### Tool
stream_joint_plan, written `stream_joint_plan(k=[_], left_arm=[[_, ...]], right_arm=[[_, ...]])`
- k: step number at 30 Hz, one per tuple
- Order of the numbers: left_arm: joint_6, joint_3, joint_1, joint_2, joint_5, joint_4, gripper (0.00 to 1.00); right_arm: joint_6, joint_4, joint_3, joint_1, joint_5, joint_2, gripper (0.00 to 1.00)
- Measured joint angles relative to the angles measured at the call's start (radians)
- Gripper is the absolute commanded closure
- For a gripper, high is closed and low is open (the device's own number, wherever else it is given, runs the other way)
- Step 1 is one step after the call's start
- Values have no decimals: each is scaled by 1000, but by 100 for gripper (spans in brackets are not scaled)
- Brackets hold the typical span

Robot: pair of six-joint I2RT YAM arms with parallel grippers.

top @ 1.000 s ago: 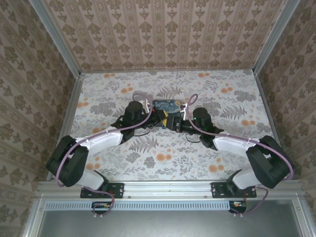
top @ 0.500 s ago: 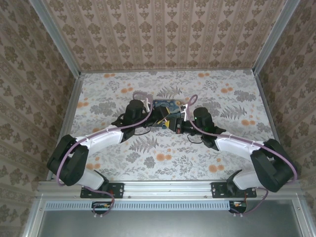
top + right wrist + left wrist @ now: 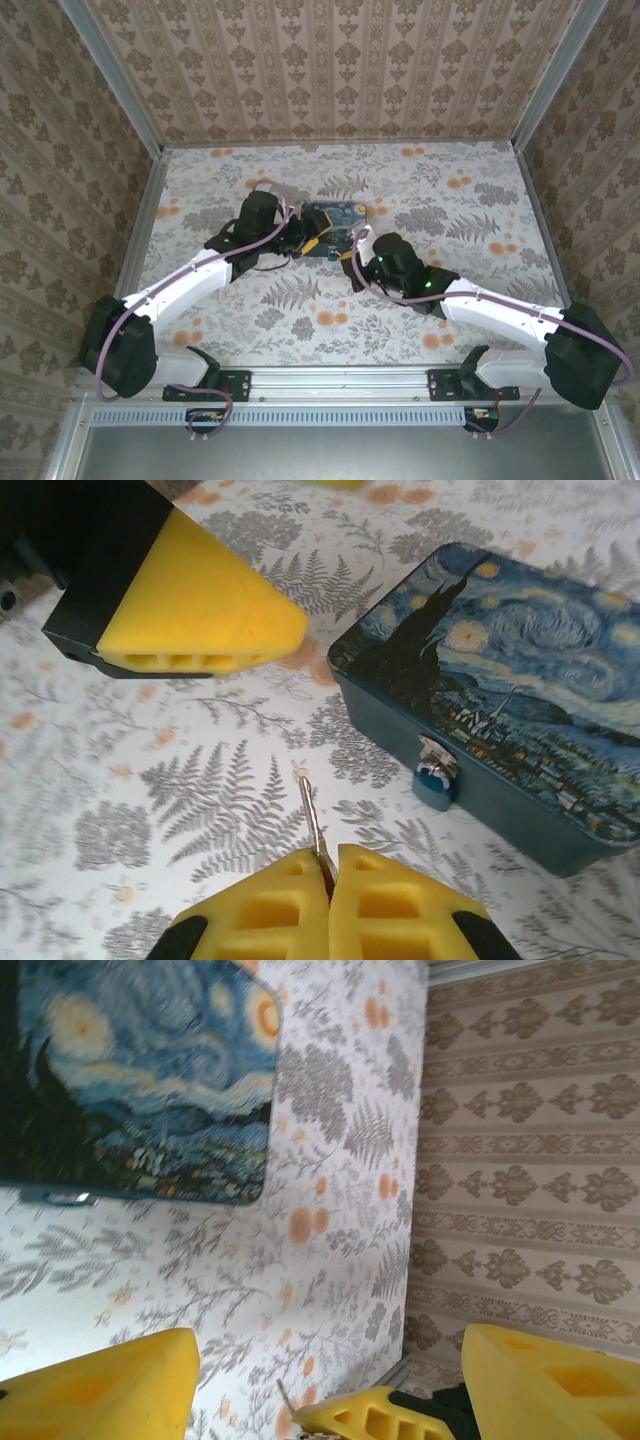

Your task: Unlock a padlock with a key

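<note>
Yellow pads mark both tools in the top view: left gripper (image 3: 308, 243) and right gripper (image 3: 352, 254) sit close together at the near side of the box (image 3: 337, 213), mid-tabletop.

Left wrist view: left jaws spread, nothing between them, box corner ahead.

Right wrist view: right gripper pressed together on the key (image 3: 312, 815), blade pointing out. The padlock (image 3: 435, 783) hangs from the box's front hasp.

Risk, my judgement: nothing steadies the padlock, so the key may push it aside or twist in the pinch.

Count: one padlock, one key, one box, two grippers.
</note>
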Motion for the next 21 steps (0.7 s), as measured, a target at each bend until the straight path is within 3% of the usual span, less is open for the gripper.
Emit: stream_joint_plan(k=[8,21], left_arm=[[-53,1,-38,9,2,-77,36],[-109,3,-83,65,-2,-69,54]], right_arm=[[-217,48,2,149,275,31,100],[-360,112,23,221,417,80,100]])
